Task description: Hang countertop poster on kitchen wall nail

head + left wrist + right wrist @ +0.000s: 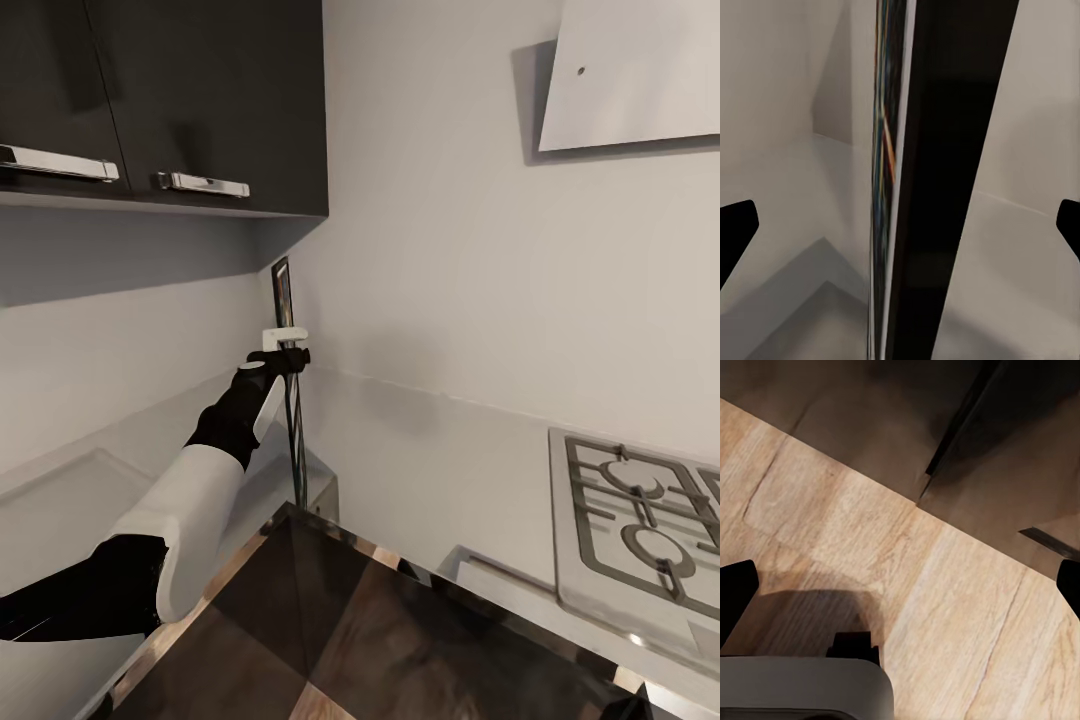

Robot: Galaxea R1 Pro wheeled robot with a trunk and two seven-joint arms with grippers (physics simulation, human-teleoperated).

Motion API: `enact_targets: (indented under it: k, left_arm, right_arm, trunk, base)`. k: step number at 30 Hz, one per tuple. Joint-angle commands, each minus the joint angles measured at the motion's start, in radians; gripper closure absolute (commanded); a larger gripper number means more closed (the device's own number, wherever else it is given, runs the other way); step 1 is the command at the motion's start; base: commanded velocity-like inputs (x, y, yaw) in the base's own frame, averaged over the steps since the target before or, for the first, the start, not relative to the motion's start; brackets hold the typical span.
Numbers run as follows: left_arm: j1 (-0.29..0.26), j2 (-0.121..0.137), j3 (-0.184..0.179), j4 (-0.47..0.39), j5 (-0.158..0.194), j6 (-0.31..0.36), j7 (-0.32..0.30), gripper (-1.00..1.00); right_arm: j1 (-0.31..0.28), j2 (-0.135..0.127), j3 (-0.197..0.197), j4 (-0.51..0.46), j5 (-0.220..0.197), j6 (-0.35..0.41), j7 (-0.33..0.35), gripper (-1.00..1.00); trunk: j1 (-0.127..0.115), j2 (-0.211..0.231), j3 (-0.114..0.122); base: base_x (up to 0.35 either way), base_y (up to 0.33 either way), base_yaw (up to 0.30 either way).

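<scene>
The poster (283,290) stands upright and edge-on in the corner of the grey kitchen countertop (430,450), where two walls meet. My left gripper (290,345) reaches in at its mid height, one finger on each side of the thin edge. In the left wrist view the poster (945,150) runs down the middle as a black frame with a strip of colour. The dark fingertips (735,225) of my left gripper (900,232) sit wide apart, open and clear of it. My right gripper (900,585) hangs open over the pale wood floor (870,540). The wall nail is out of view.
Dark upper cabinets (160,100) with silver handles hang just above and left of the poster. A white hood (640,70) with a small dark dot is at the upper right. The gas hob (640,510) lies at the right, the sunken sink (60,490) at the left.
</scene>
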Motion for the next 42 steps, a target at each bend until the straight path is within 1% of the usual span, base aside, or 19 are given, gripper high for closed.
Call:
enact_targets:
  k: [1, 4, 5, 30, 32, 33, 42]
  left_arm:
    - [-0.001, -0.001, 0.003, -0.001, 0.000, 0.006, 0.001, -1.00]
    - [-0.001, -0.001, 0.003, -0.001, 0.000, 0.008, 0.000, -1.00]
    - [-0.001, -0.001, 0.003, -0.001, 0.000, 0.008, -0.001, 1.00]
    - [-0.001, -0.001, 0.003, -0.008, 0.000, 0.010, -0.003, 1.00]
    - [-0.001, -0.001, 0.003, -0.018, 0.000, 0.010, -0.003, 1.00]
    - [-0.001, -0.001, 0.002, -0.102, 0.000, 0.053, -0.001, 1.00]
    - [-0.001, -0.001, 0.001, -0.107, 0.000, 0.058, -0.002, 1.00]
  right_arm:
    - [-0.001, 0.000, 0.000, 0.001, 0.000, -0.003, -0.001, -1.00]
    - [-0.001, 0.000, 0.000, 0.000, 0.000, -0.003, -0.001, -1.00]
    - [-0.001, 0.000, 0.000, 0.000, 0.000, -0.003, -0.001, -1.00]
    - [-0.001, 0.000, 0.001, 0.001, 0.000, -0.004, -0.001, -1.00]
    - [-0.001, 0.000, 0.001, 0.001, 0.000, -0.004, -0.001, -1.00]
    - [-0.001, 0.000, 0.001, 0.001, 0.000, -0.004, -0.001, -1.00]
    - [-0.001, 0.000, 0.001, 0.001, 0.000, -0.004, -0.001, -1.00]
  trunk:
    - [0.000, -0.001, -0.001]
    - [0.000, -0.001, -0.001]
    - [0.000, -0.001, -0.001]
    - [0.000, -0.001, -0.001]
    - [0.000, -0.001, -0.001]
    - [0.000, -0.001, -0.001]
    - [0.000, -0.001, -0.001]
  base:
    - [0.002, 0.000, 0.000]
    - [0.001, 0.000, 0.000]
    - [0.000, 0.000, 0.000]
    - [0.000, 0.000, 0.000]
    - [0.000, 0.000, 0.000]
    - [0.000, 0.000, 0.000]
    - [-0.001, 0.000, 0.000]
